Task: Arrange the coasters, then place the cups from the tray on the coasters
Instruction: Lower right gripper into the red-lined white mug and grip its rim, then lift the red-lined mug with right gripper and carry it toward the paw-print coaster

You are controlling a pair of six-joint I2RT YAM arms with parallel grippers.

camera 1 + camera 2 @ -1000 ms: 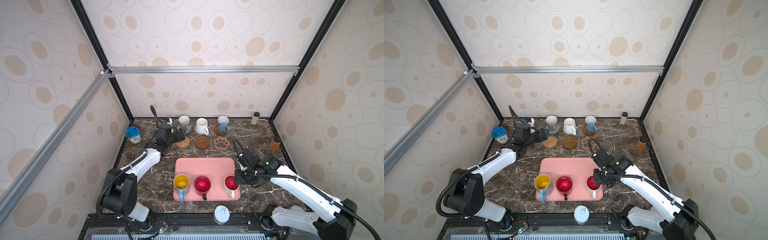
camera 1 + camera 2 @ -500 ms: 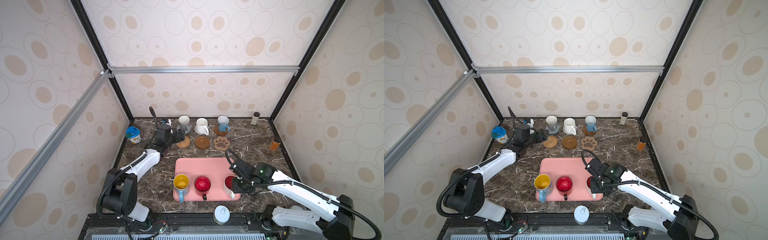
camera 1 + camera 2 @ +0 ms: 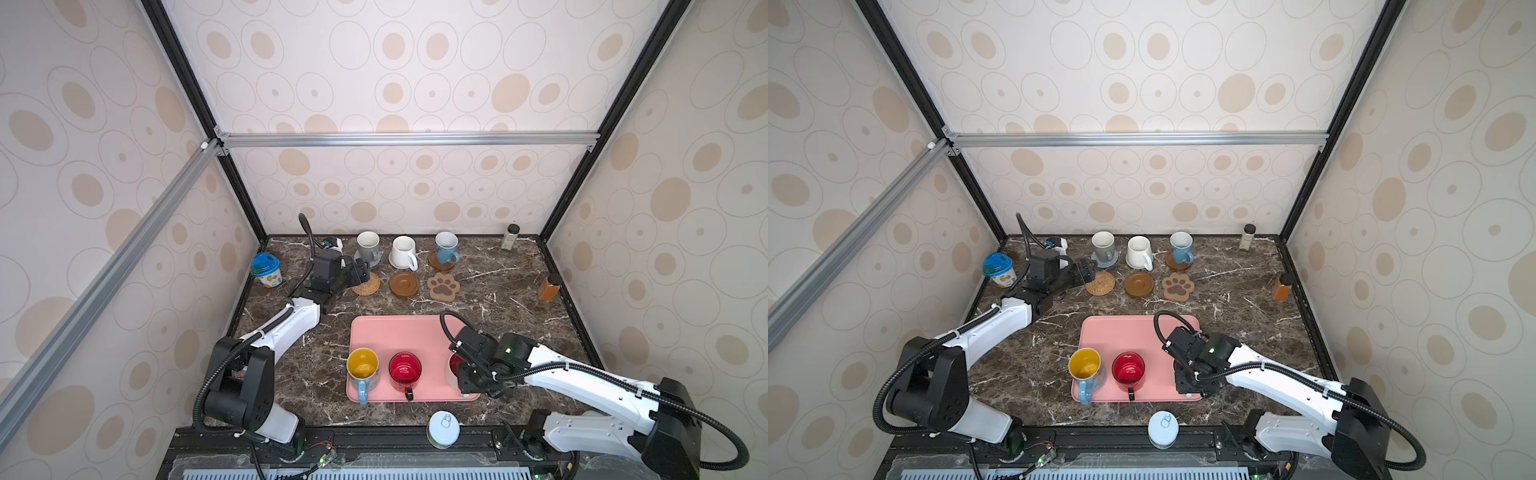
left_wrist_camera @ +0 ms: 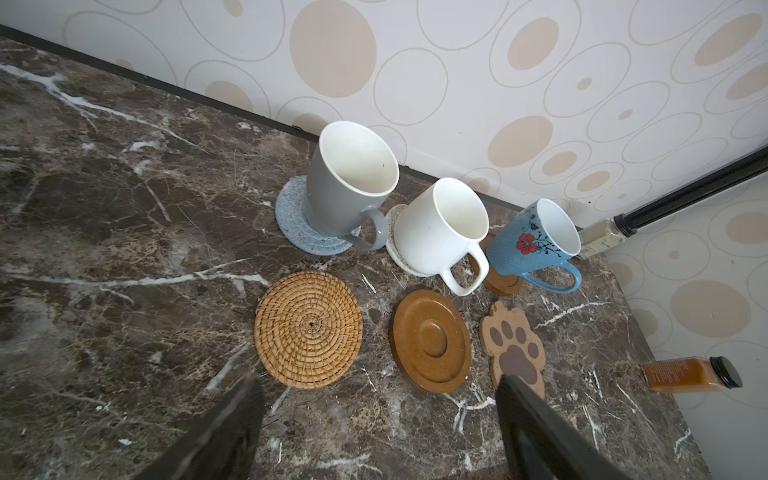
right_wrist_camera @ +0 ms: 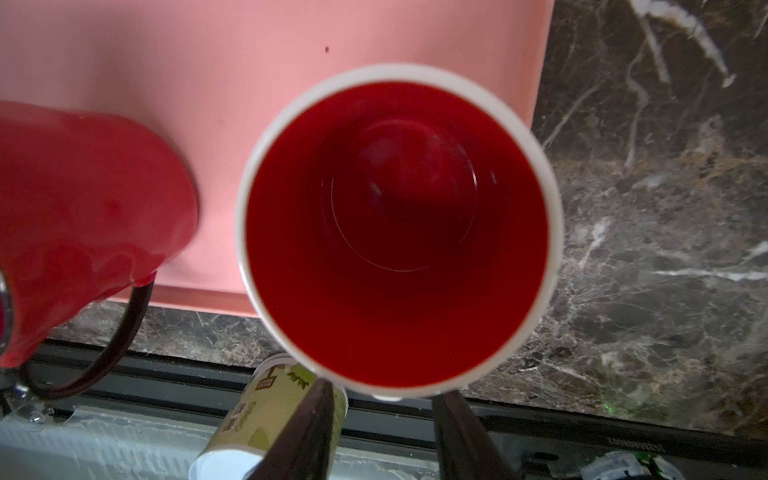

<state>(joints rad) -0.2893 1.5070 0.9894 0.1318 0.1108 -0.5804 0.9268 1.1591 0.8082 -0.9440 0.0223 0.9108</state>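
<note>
Upright red-lined white mug [image 5: 395, 224] at tray [image 3: 395, 332] front-right corner, handle [image 5: 386, 397] toward counter's [image 3: 519, 291] front edge; right claw [image 5: 384, 390] half-open, straddling handle, left claw [image 4: 377, 378] wide, empty.

My left arm [image 3: 291, 328] and right arm [image 3: 582, 378] are glossy white shells between black joints [image 3: 245, 386], each trailing a ribbed black cable [image 3: 309, 232]. A green light [image 3: 508, 350] glows on my right arm. Dark tapered fingers [image 4: 536, 428] tip my left pincer [image 4: 376, 379] and right pincer [image 5: 380, 395].

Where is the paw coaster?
In both top views the paw coaster lies right of the empty brown disc, in front of the light blue mug.
</note>
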